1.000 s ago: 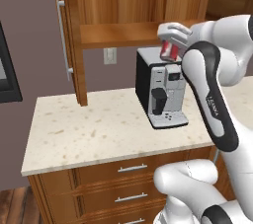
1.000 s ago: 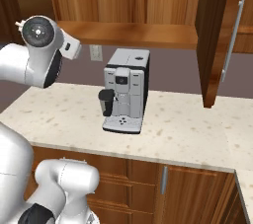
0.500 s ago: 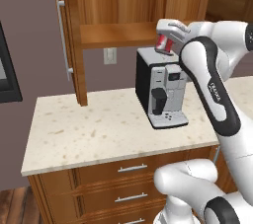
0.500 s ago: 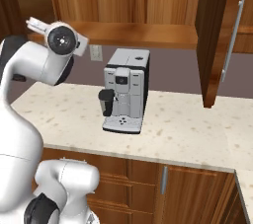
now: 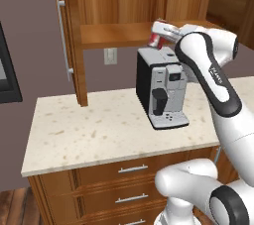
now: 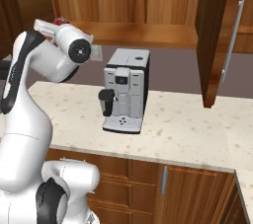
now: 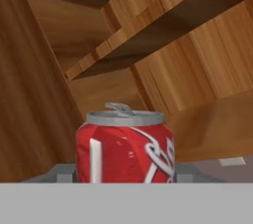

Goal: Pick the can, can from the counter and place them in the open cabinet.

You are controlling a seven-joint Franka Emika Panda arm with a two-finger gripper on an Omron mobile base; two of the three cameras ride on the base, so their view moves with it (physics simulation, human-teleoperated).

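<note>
My gripper (image 5: 157,36) is shut on a red can (image 5: 154,41) with white markings and a silver top. It holds the can in the air higher than the coffee machine and off to its left front, in front of the open cabinet's shelf (image 5: 109,33), towards its left end. In the hand view the can (image 7: 124,149) stands upright between the fingers of the gripper (image 7: 123,171), with the wooden cabinet interior (image 7: 163,70) behind it. From the right base view the can (image 6: 60,21) peeks over the arm's wrist, near the left end of the shelf (image 6: 143,33). The cream counter (image 5: 99,130) lies below.
A grey-and-black coffee machine (image 5: 161,87) stands on the counter to the right of the hand. The cabinet door (image 5: 69,35) with its silver bar handle hangs open at the left, and shows at the right (image 6: 215,35) from the other side. Drawers (image 5: 131,169) sit below the counter.
The arm has carried the can to the left and slightly forward, up towards the shelf, staying left of the coffee machine. The grip has not changed.
</note>
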